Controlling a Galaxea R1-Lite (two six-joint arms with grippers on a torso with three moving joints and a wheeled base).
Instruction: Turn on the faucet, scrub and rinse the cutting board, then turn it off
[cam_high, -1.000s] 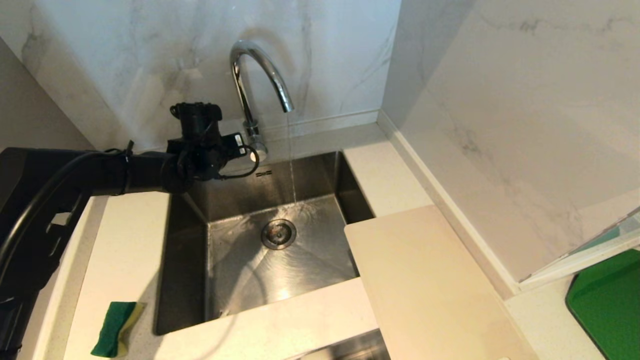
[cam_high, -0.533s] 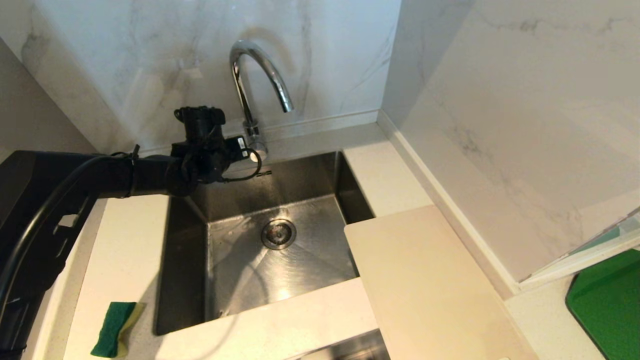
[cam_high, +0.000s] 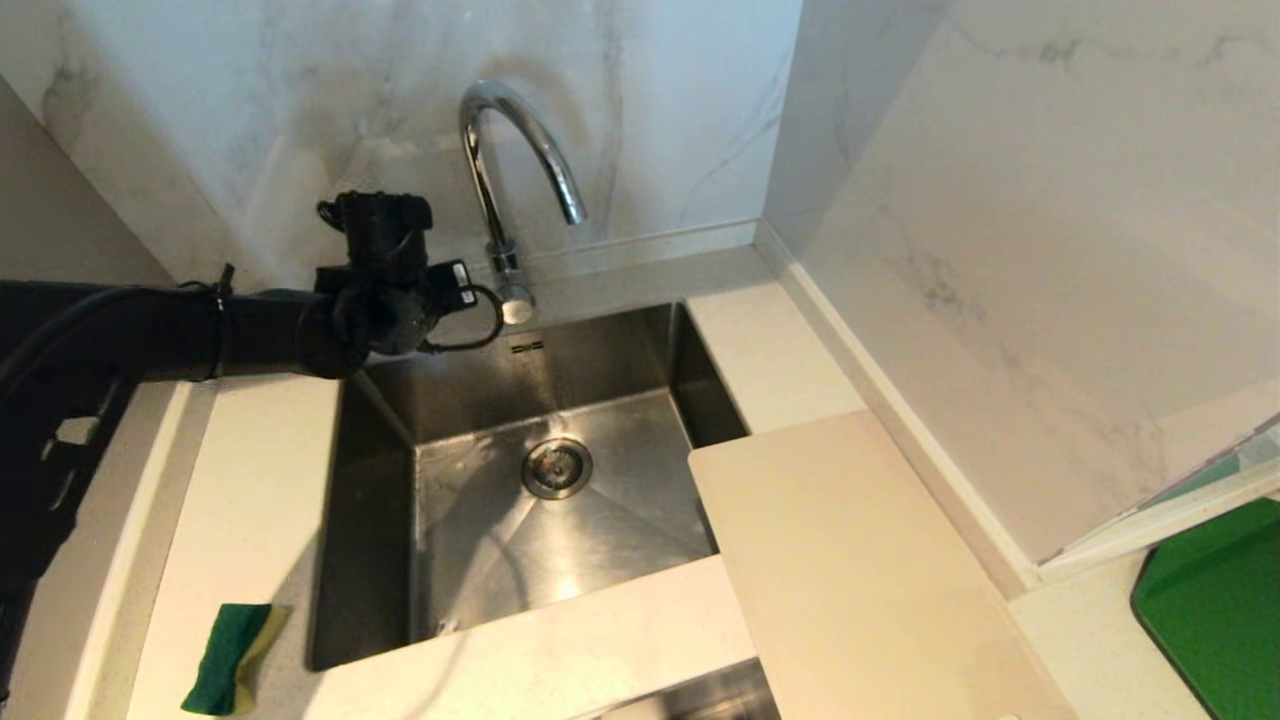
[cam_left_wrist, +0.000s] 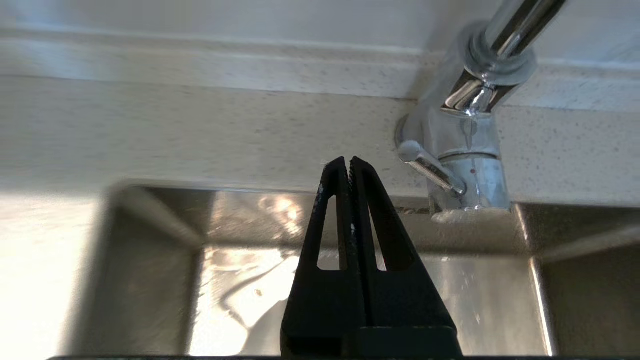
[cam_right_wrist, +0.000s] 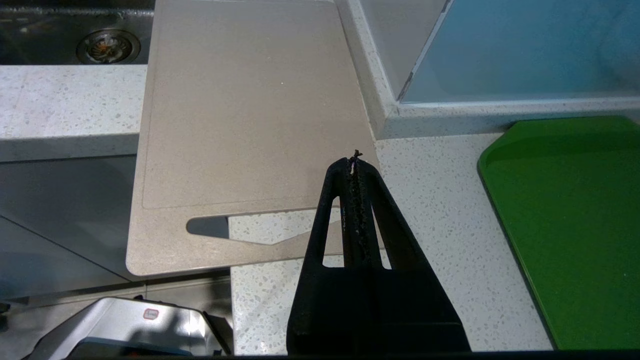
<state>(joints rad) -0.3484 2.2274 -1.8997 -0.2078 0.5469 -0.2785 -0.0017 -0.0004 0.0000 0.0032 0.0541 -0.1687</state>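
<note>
The chrome faucet (cam_high: 520, 140) arches over the sink, and no water leaves its spout. Its small side lever (cam_left_wrist: 430, 170) sticks out near the base. My left gripper (cam_left_wrist: 348, 161) is shut and empty, hanging over the sink's back edge, a short way to the side of the lever and apart from it. The cream cutting board (cam_high: 860, 570) lies flat on the counter right of the sink, one corner over the basin. My right gripper (cam_right_wrist: 353, 162) is shut and empty above the counter, by the board's (cam_right_wrist: 245, 110) slot-handle end.
The steel sink (cam_high: 365, 520) looks wet, with a round drain (cam_high: 557, 467) in its floor. A green and yellow sponge (cam_high: 232, 655) lies on the counter at the front left. A dark green board (cam_high: 1215, 600) sits at the far right. Marble walls close the back and right.
The water stream seen one second ago has stopped. My left gripper has drawn back to the left, away from the faucet's base. The right arm has not moved.
</note>
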